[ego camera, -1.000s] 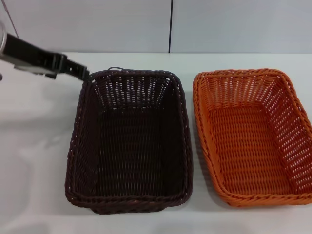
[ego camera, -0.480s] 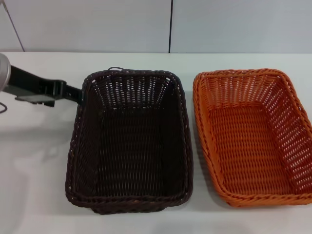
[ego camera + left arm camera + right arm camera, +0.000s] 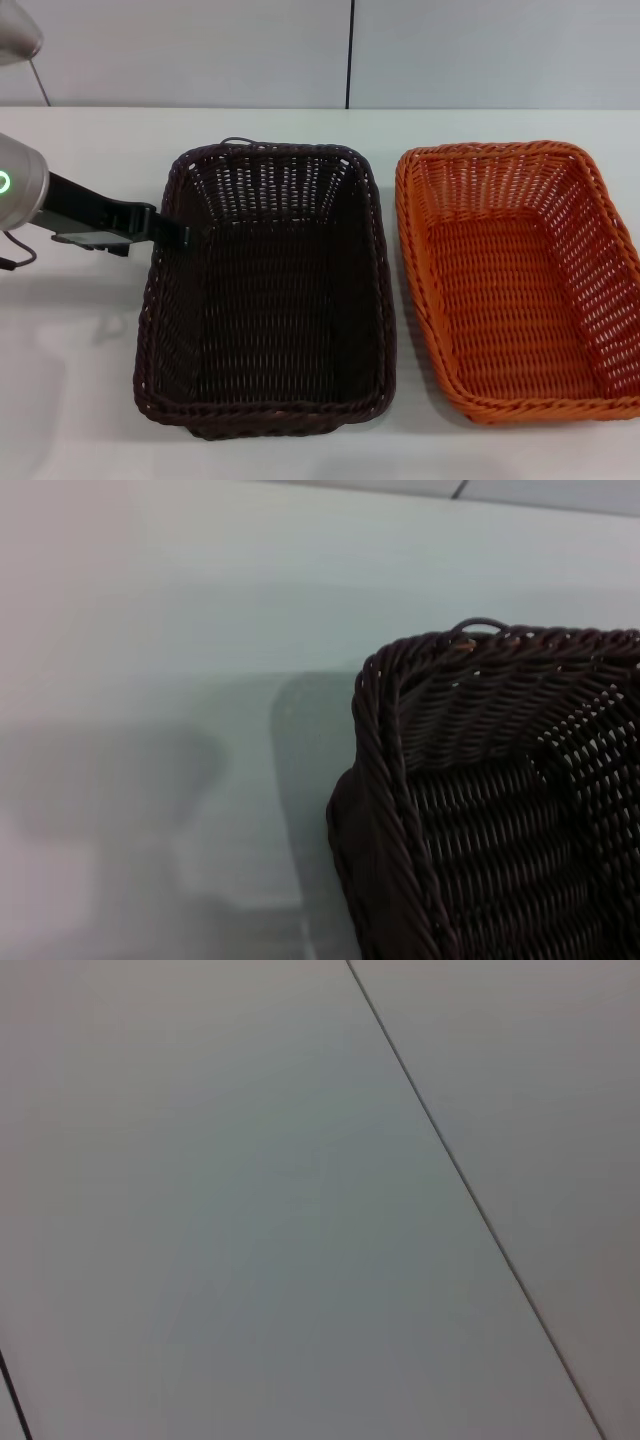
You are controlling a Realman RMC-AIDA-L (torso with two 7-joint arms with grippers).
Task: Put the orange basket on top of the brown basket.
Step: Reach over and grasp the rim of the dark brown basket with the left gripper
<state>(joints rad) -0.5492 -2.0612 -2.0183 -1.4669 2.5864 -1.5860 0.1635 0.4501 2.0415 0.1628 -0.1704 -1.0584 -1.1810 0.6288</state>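
You've nothing stacked yet: orange basket point(image 3: 515, 285) sits right of brown basket point(image 3: 265, 295), left gripper point(image 3: 178, 236) at brown's left rim, jaws unreadable.

Woven weave on both: brown basket point(image 3: 265, 300), very dark, almost black; orange basket point(image 3: 515, 285), bright orange, open-weave sides, braided rim. White table point(image 3: 80, 340). Pale grey wall point(image 3: 200, 50), split by a dark vertical line. Black left gripper point(image 3: 172, 233), silver arm, green light.
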